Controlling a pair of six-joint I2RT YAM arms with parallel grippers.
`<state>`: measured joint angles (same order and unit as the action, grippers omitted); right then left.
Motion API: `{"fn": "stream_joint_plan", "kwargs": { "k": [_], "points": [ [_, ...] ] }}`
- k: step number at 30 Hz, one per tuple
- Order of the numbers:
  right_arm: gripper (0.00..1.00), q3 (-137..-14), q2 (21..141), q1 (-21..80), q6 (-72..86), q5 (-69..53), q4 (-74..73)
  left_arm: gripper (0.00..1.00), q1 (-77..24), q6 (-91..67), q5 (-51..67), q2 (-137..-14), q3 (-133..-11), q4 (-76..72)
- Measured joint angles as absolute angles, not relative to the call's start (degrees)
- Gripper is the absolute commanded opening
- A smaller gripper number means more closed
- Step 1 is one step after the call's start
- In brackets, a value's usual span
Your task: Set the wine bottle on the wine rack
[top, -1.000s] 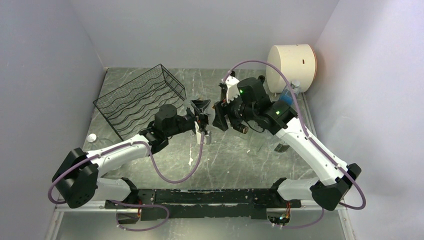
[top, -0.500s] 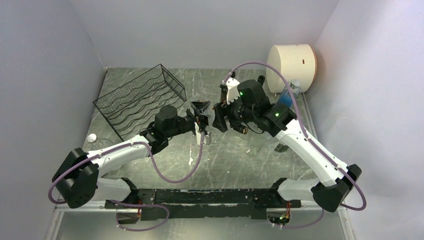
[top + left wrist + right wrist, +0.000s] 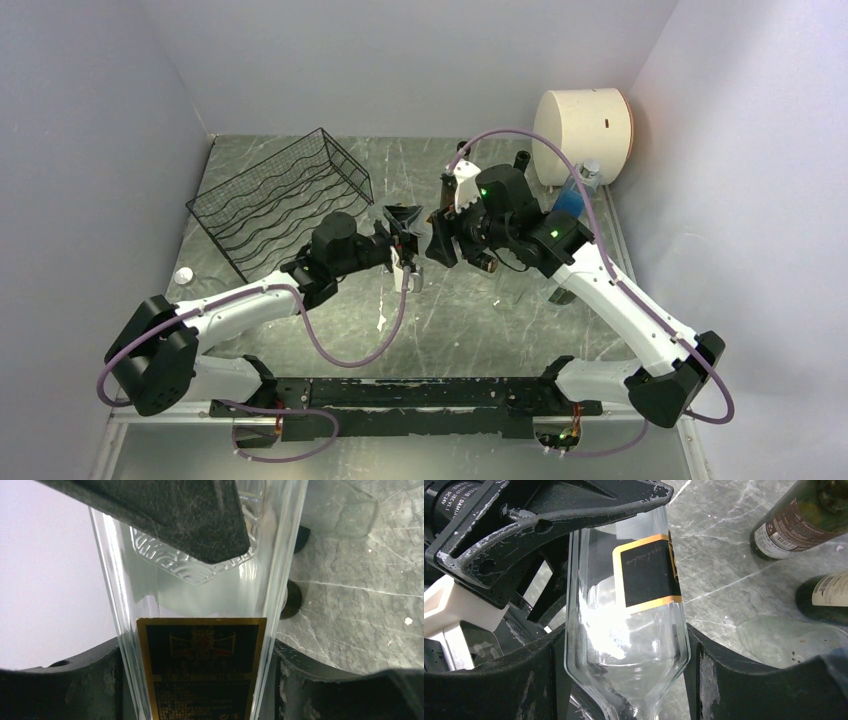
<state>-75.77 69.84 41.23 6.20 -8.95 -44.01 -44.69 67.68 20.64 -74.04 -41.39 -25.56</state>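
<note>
Above the middle of the grey, marble-veined bench (image 3: 450,320), the wine bottle (image 3: 629,605) hangs clear of the surface between the two arms. It is well apart from the wine rack (image 3: 280,200), which stands at ten o'clock. The bottle is clear, straight-sided glass with a sloping shoulder, a moulded wave pattern on one face and a black label edged in gold. The rack is a black wedge of fine mesh and thin wavy rods.

The left gripper (image 3: 402,245) has its jaws clamped on the bottle's two sides at the label. The right gripper (image 3: 438,240), reaching in from three o'clock, has its jaws lying against both sides of the glass at the shoulder. Both pairs are scuffed black plastic.

Two dark glass bottles (image 3: 796,520) with paper labels are on the bench near the right arm. A cream cylinder (image 3: 582,135) sits at two o'clock.
</note>
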Motion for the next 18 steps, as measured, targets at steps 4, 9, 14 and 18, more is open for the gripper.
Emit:
{"fn": "stream_joint_plan", "kwargs": {
  "k": [4,9,14,18],
  "points": [
    [0.0,-75.6,69.7,41.4,6.7,-8.0,-44.0,1.0,-44.7,65.8,19.9,-74.0,-40.8,-27.9],
    [0.0,-74.7,69.1,41.6,8.4,-6.2,-42.3,0.99,-44.7,61.8,18.2,-74.0,-40.5,-30.4],
    [0.0,-73.5,68.7,41.7,9.5,-4.4,-41.0,0.99,-44.7,55.8,16.6,-71.7,-37.5,-33.2],
    [0.0,-73.0,69.1,41.7,10.0,-2.2,-39.2,0.99,-44.7,47.6,15.6,-65.9,-34.7,-32.8]
  ]
}}
